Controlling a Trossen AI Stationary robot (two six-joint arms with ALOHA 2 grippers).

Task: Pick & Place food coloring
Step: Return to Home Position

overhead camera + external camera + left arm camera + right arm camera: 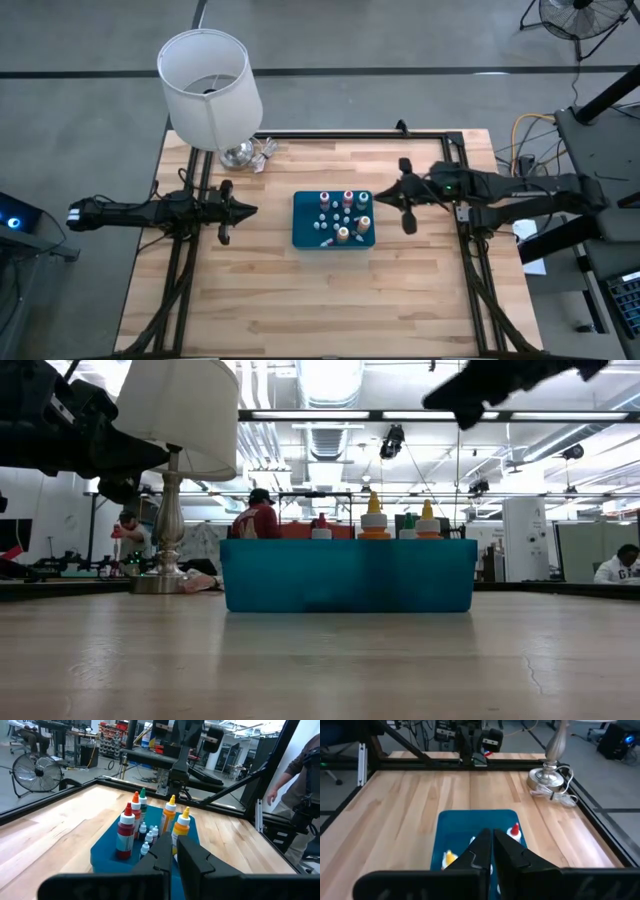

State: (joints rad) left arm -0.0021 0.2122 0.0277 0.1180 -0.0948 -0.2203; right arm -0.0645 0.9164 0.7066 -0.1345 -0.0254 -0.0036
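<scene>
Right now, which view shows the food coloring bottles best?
The left wrist view: the bottles stand in the blue bin, tall and tiny ones both distinguishable. The high view shows only their tops; the low view, a few tips above the bin wall; in the right wrist view, the right gripper's jaws hide most.

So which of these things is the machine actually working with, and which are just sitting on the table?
Part of the job: food coloring bottles, standing in the blue bin; left gripper and right gripper, either side of it.
Just lying about: lamp and its cord, at a table corner.
</scene>
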